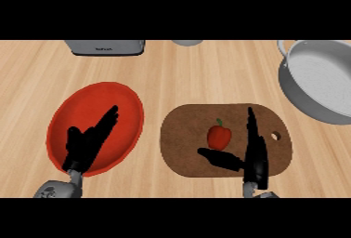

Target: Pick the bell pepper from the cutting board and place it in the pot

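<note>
A red bell pepper [219, 135] with a green stem sits near the middle of a brown cutting board [188, 125], which lies flat on the light wooden counter [205, 69]. The right robot hand [250, 155] is over the board, its fingers held straight and pointing away from the robot just to the right of the pepper, while its thumb reaches out to the left just below the pepper; the hand is wide and holds nothing, and whether it touches the pepper cannot be told. The left robot hand [86, 146] is over a red plate [126, 100] to the left of the board, fingers straight and spread, also holding nothing. The grey pot [322, 76] stands at the right edge of the view, beyond the board and well apart from the pepper. A grey appliance [106, 47] and a small grey round object [186, 42] show at the far edge of the counter.
</note>
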